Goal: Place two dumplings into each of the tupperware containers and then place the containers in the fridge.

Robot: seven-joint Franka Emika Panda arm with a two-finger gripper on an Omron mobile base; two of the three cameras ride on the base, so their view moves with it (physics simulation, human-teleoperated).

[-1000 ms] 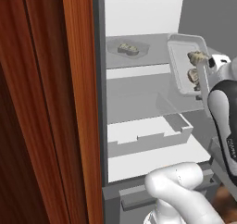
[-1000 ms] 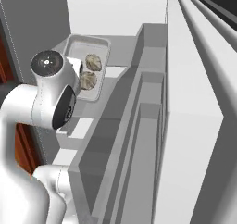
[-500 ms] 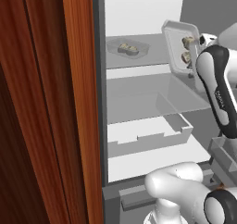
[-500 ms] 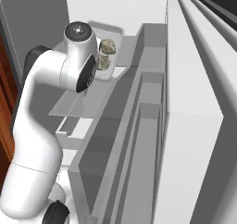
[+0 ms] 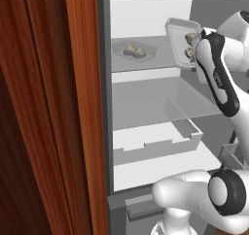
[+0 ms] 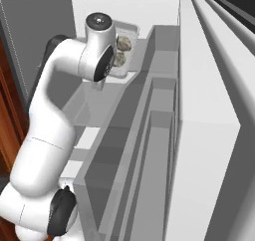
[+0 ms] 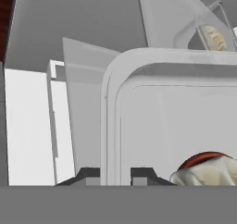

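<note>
My gripper (image 7: 115,177) is shut on the rim of a tupperware container (image 5: 178,41), which it holds tilted steeply inside the open fridge (image 5: 146,15) at upper-shelf height. Two dumplings (image 5: 189,38) lie in that container, also seen from the right (image 6: 123,44). In the hand view the container's rim (image 7: 111,126) runs up between my fingertips (image 7: 88,174), with one dumpling (image 7: 208,174) at the lower right. The other tupperware container (image 5: 134,50) sits on the upper shelf (image 5: 146,66) with dumplings (image 5: 130,49) in it, to the left of the held one.
A reddish wooden cabinet panel (image 5: 48,108) stands close on the left of the fridge opening. The open fridge door with its bins (image 6: 159,115) lines the right side. Below are a translucent shelf (image 5: 160,100) and a pale drawer (image 5: 155,142).
The arm has lifted the held container and carried it up and deeper into the fridge, towards the upper shelf. The container on the shelf has stayed put.
</note>
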